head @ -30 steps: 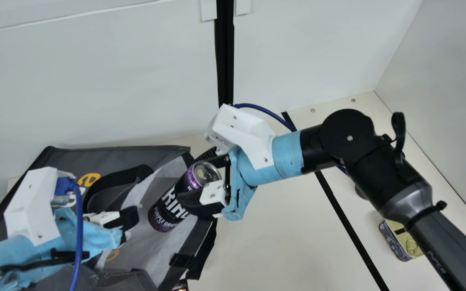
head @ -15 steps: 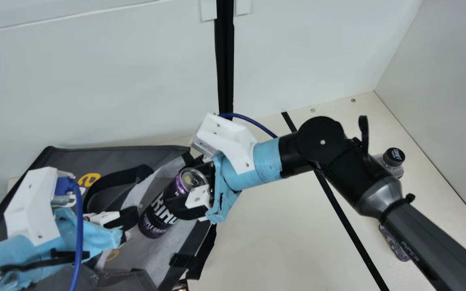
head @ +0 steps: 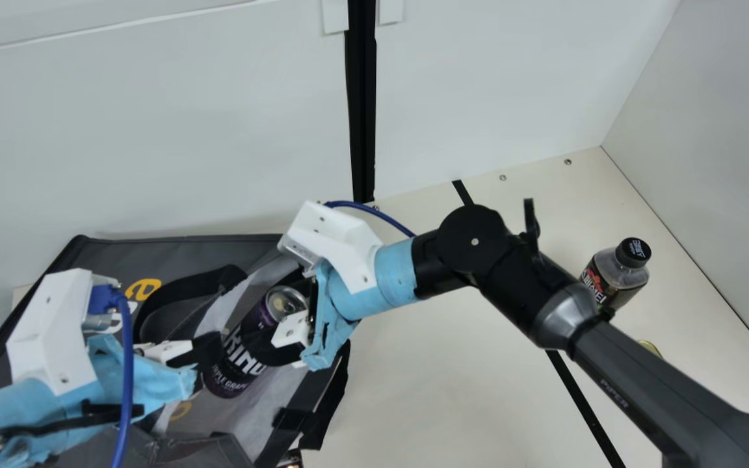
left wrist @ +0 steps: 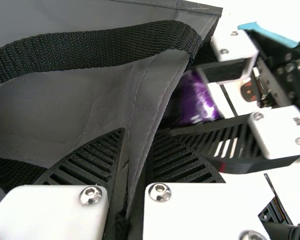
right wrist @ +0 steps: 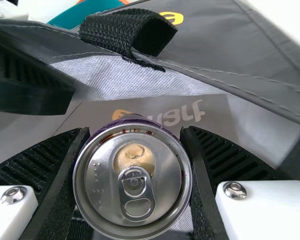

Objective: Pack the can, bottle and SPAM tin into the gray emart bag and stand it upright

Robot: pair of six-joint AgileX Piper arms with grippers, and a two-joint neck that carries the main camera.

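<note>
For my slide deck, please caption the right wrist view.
Right pincer gripping a can at the gray bag's opening.

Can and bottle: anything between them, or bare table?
Not bare. In the main view the right gripper, fingers closed around the can, and the right arm lie between it and the bottle.

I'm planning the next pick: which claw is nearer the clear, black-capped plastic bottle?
Right. My right claw, gripping the cylindrical purple can, is left of the bottle in the main view; my left claw, pinching the gray fabric bag, is farther left.
</note>
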